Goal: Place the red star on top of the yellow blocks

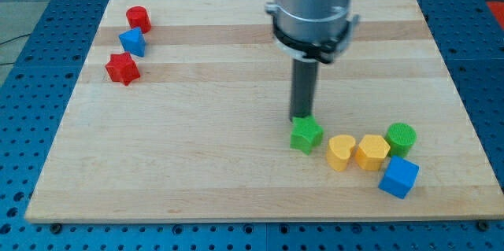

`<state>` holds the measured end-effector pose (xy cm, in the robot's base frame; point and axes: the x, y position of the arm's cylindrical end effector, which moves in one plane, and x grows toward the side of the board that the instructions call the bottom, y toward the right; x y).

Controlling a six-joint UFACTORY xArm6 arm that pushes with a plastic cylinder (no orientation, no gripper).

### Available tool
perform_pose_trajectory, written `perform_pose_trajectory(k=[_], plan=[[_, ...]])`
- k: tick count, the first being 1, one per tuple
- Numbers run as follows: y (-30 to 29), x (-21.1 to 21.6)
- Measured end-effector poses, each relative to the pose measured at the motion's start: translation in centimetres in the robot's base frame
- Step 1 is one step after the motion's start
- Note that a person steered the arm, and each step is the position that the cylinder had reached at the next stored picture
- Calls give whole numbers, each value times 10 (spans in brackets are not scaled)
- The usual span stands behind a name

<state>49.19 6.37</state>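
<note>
1. Wooden board (pixel 236 180): the red star (pixel 123 68) sits near the view's top-left, well apart from the yellow blocks.
2. Arm: you have no jaws, only a rod. My tip (pixel 302 118) touches the green star (pixel 305 134).
3. Yellow heart (pixel 341 152) and yellow hexagon (pixel 372 151): advancing likely drives the green star into them.
4. Blue block (pixel 133 42), red cylinder (pixel 138 18): both may scatter when you push the red star.

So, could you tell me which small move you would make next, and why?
Probably lift away from the green star and travel toward the view's upper left: my tip sits at that star's top edge, while the red star lies far from the yellow blocks.
</note>
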Motion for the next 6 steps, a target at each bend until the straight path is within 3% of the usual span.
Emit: perform_pose_trajectory(k=[2,4,5,6], plan=[[-84,-7],[-324,-37],[-345,-103],[-288,-112]])
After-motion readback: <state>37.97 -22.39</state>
